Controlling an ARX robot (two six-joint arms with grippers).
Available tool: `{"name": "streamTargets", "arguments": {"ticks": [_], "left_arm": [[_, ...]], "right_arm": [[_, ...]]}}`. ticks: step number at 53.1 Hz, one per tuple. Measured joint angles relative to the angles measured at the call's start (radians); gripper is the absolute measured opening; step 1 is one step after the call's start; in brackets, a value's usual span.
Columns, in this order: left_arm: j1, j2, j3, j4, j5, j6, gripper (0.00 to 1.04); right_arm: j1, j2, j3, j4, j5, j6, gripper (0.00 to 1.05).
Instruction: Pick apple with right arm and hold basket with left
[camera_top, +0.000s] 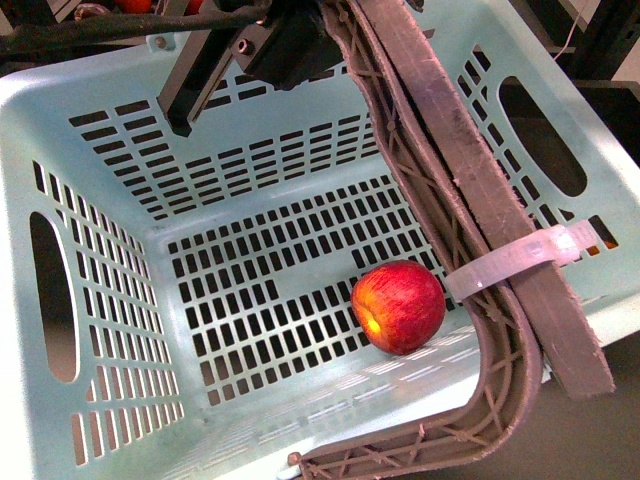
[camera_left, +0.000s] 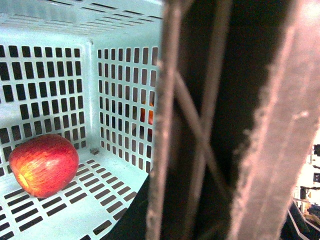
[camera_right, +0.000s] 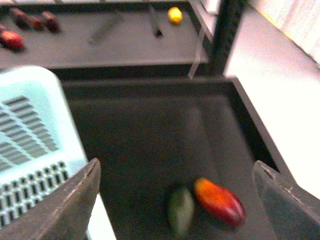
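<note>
**A:** How do the right jaws stand?

**B:** Wide apart and empty. Their two grey fingers (camera_right: 75, 200) show at the edges of the right wrist view, with nothing between them. They hang outside the light mint-green plastic basket (camera_right: 30, 115), just beside its corner, above a dark tray (camera_right: 140, 135).

**A:** And the left jaws?

**B:** They are hidden, so I cannot tell how far they are closed. In the front view a black arm part (camera_top: 285, 45) sits at the upper end of the basket's brown-grey swing handle (camera_top: 470, 190). In the left wrist view this handle passes very near the camera. I judge that the left arm grips it, but this is not seen.

**A:** Where is the round red apple with the yellow patch (camera_top: 398, 306)?

**B:** Inside the basket, on its slotted floor, near the handle's bend and the white zip tie (camera_top: 520, 258). An elongated red-orange mango (camera_right: 220, 201) and a dark green mango (camera_right: 180, 211) lie outside the basket, on the tray.

**A:** Which step is it, then?

**B:** The apple part looks done, I think, and only the holding remains. The basket looks tilted, so the next move calls for a steady left grip, or the apple may roll.
</note>
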Motion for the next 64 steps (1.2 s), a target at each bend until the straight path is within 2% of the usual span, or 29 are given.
{"name": "streamTargets", "arguments": {"ticks": [1, 3, 6, 24, 27, 31, 46, 50, 64], "left_arm": [[-0.001, 0.0, 0.0, 0.0, 0.002, 0.0, 0.14], [-0.002, 0.0, 0.0, 0.0, 0.004, 0.0, 0.14], [-0.002, 0.0, 0.0, 0.0, 0.006, -0.002, 0.14], [-0.001, 0.0, 0.0, 0.0, -0.003, 0.001, 0.14], [-0.001, 0.0, 0.0, 0.0, -0.003, 0.001, 0.14], [-0.001, 0.0, 0.0, 0.0, 0.0, 0.002, 0.14], [-0.001, 0.0, 0.0, 0.0, 0.002, 0.0, 0.14], [-0.001, 0.0, 0.0, 0.0, 0.002, -0.001, 0.14], [-0.001, 0.0, 0.0, 0.0, 0.0, 0.0, 0.14]], "right_arm": [[-0.01, -0.003, -0.037, 0.092, -0.056, -0.006, 0.8], [-0.021, -0.016, -0.079, 0.179, -0.099, -0.013, 0.73], [-0.032, -0.043, -0.108, 0.219, -0.122, -0.02, 0.65], [-0.083, -0.194, -0.198, 0.172, -0.171, -0.031, 0.21], [-0.123, -0.226, -0.212, 0.153, -0.232, -0.032, 0.12], [-0.154, -0.265, -0.225, 0.132, -0.244, -0.033, 0.02], [-0.167, -0.385, -0.261, 0.048, -0.25, -0.034, 0.02], [-0.167, -0.393, -0.29, 0.085, -0.25, -0.034, 0.02], [-0.168, -0.547, -0.293, -0.059, -0.252, -0.035, 0.02]]}}
